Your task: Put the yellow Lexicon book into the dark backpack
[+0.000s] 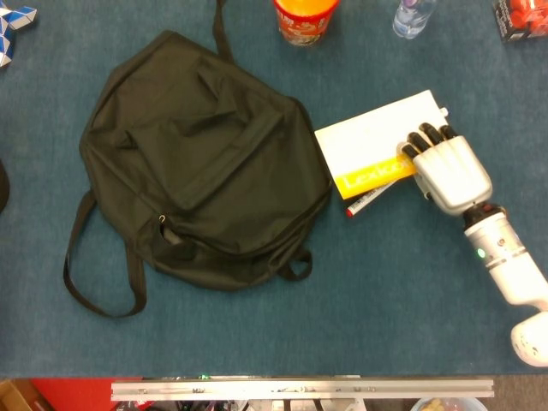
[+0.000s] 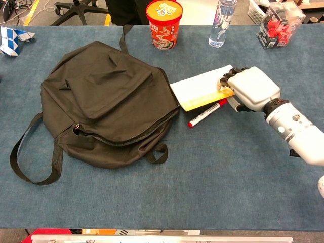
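marker [image 1: 368, 200] half hidden under book [image 1: 372, 150]

Book [image 1: 372, 147] right of backpack [image 1: 201, 163]; marker [image 2: 207, 113] beneath book's front edge.
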